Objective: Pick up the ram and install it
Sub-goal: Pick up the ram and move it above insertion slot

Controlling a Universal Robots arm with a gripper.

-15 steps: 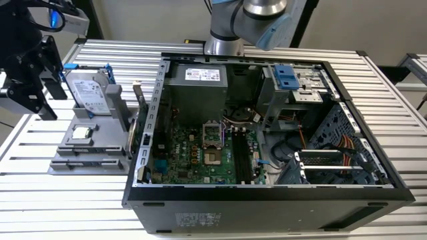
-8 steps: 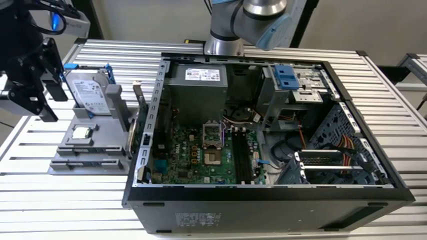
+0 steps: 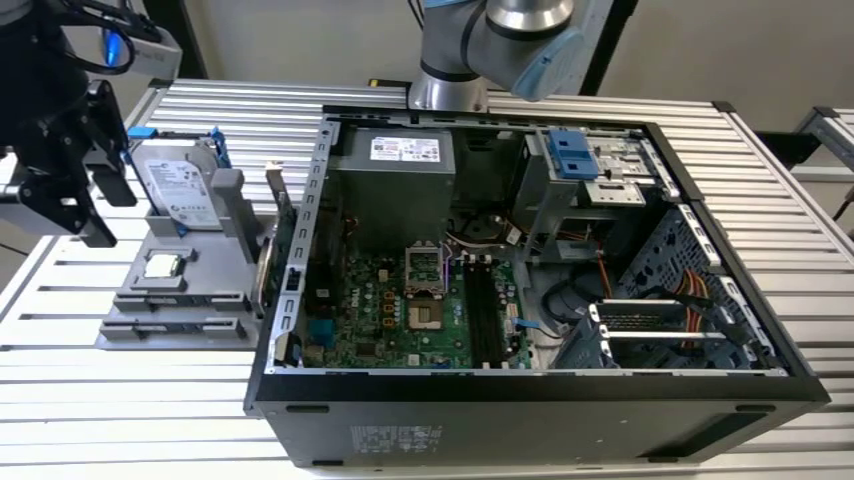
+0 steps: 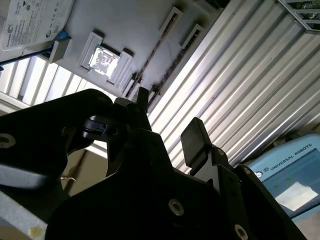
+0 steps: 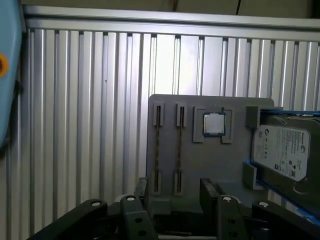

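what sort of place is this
Probably a robotics lab or test cell for PC assembly: a robot arm, an open computer case on a slatted metal table, and a hard drive and processor set in a grey fixture beside it.

A ribbed metal table (image 3: 134, 420) spans the near ground (its slats glare brightly in both wrist views); a plain beige wall (image 3: 307, 40) stands beyond.

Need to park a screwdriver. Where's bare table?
Bare table slats lie nearer the camera than the gray holder, at the exterior view's left of the case. Crowded: the holder, carrying ram, processor and hard drive, with the open gripper hovering by it.
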